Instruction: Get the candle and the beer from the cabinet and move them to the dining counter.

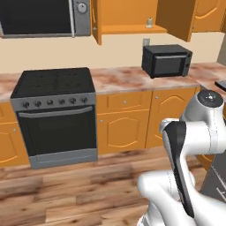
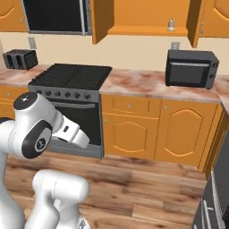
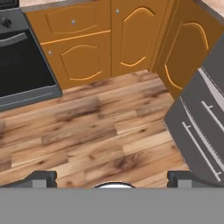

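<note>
The cabinet (image 1: 132, 29) (image 2: 143, 30) hangs on the wall above the worktop with both doors swung open. On its shelf, toward the right, stands the candle (image 1: 149, 22) (image 2: 171, 24), small and cream-white. The beer is hidden from me, and the dining counter is out of view. My gripper (image 3: 113, 180) is open, its two dark fingertips (image 3: 42, 178) wide apart with nothing between them. It points down at the wooden floor (image 3: 100, 131), low and far from the cabinet. The white arm (image 1: 194, 132) (image 2: 36, 129) is folded close to the base.
A black stove (image 1: 55, 110) (image 2: 71, 103) stands left of the orange base cabinets (image 1: 128, 123). A black microwave (image 1: 167, 60) (image 2: 191, 68) sits on the marbled worktop under the open cabinet. A toaster (image 2: 20, 58) is at the far left. A grey steel appliance (image 3: 201, 127) is on the right.
</note>
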Robot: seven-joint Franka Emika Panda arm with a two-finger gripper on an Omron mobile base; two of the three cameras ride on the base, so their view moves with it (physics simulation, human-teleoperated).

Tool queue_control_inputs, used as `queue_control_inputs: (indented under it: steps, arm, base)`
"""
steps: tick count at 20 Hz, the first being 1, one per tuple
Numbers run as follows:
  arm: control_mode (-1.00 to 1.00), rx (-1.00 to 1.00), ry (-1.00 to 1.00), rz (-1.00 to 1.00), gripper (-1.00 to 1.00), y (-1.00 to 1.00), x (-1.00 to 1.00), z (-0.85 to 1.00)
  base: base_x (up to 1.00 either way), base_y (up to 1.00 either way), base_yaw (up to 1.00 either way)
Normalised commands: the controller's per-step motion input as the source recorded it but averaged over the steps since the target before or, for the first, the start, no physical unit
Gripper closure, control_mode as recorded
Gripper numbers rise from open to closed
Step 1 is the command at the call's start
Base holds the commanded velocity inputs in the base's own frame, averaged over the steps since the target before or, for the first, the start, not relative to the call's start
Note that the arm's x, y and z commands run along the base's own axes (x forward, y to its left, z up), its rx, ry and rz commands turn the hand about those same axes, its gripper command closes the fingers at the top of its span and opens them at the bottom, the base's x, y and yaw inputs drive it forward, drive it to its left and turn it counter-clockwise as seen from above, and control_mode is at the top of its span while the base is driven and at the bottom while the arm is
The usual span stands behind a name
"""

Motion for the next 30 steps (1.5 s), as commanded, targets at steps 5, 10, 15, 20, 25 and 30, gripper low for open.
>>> queue_control_inputs:
  steps: [5, 10, 15, 20, 25, 30]
  arm:
    - [1.00, 0.00, 0.00, 0.00, -1.00, 0.00, 0.00, 0.00]
    - [1.00, 0.00, 0.00, 0.00, -1.00, 0.00, 0.00, 0.00]
    - [1.00, 0.00, 0.00, 0.00, -1.00, 0.00, 0.00, 0.00]
    - [1.00, 0.00, 0.00, 0.00, -1.00, 0.00, 0.00, 0.00]
    - [1.00, 0.00, 0.00, 0.00, -1.00, 0.00, 0.00, 0.00]
    - [1.00, 0.00, 0.00, 0.00, -1.00, 0.00, 0.00, 0.00]
  base:
    - [0.67, -0.44, 0.02]
    - [0.71, -0.41, 0.03]
    - [0.81, -0.33, 0.03]
    - [0.81, -0.32, 0.04]
    - [0.67, -0.41, 0.05]
    - [0.62, -0.43, 0.05]
